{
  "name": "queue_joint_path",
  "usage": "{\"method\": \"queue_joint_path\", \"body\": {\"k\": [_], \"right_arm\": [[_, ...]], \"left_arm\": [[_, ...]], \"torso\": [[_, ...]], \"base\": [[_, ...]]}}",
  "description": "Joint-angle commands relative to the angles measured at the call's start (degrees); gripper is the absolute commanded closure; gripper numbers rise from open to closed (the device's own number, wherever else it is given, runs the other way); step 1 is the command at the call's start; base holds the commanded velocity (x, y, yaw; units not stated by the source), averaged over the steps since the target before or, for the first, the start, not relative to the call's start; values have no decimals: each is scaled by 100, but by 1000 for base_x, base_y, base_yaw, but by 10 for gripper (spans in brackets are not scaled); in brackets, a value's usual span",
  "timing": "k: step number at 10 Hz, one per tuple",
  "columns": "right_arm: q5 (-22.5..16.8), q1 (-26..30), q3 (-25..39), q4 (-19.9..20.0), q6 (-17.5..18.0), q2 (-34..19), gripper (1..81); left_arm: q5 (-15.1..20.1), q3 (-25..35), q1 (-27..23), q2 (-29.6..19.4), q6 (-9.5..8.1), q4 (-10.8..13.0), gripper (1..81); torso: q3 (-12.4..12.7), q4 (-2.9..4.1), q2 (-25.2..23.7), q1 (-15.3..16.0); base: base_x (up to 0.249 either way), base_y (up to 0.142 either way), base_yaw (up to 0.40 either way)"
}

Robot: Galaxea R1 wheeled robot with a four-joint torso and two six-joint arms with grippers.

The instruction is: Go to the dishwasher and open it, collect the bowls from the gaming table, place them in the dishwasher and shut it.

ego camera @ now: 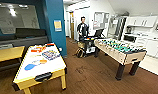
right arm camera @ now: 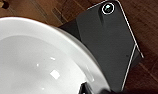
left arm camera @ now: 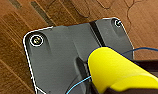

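The white bowl [right arm camera: 42, 62] rides close under the right wrist, seemingly carried for the dishwasher; jaw state cannot be told on either arm; the gaming table [ego camera: 41, 65] stands near, left.

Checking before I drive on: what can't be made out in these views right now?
- Dishwasher: not identifiable in the head view; the kitchen units are far and blurred.
- White bowl: cut off by the right wrist view's edges; what holds it is hidden.
- Yellow object: cut off in the left wrist view; its nature is unclear.
- Items on the gaming table: too blurred to identify.
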Motion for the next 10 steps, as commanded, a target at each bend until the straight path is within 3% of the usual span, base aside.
{"method": "queue_joint_path", "body": {"k": [1, 3, 5, 10], "right_arm": [[-128, 202, 24, -116, 0, -78, 811], [-128, 202, 24, -116, 0, -78, 811], [-128, 202, 15, -107, 0, -69, 811], [-128, 202, -11, -63, 17, -69, 811]], "left_arm": [[162, -6, -252, -89, 9, 57, 811], [162, -6, -252, -89, 17, 56, 811], [171, -6, -252, -89, 18, 65, 811], [171, 2, -252, -80, 18, 65, 811]], "torso": [[453, 0, 0, 0], [297, 0, 0, -3], [417, 0, -6, -3], [409, 0, -6, -3]], "base": [[0, 0, -397], [0, 0, -397], [0, 0, -396], [0, 0, -397]]}}
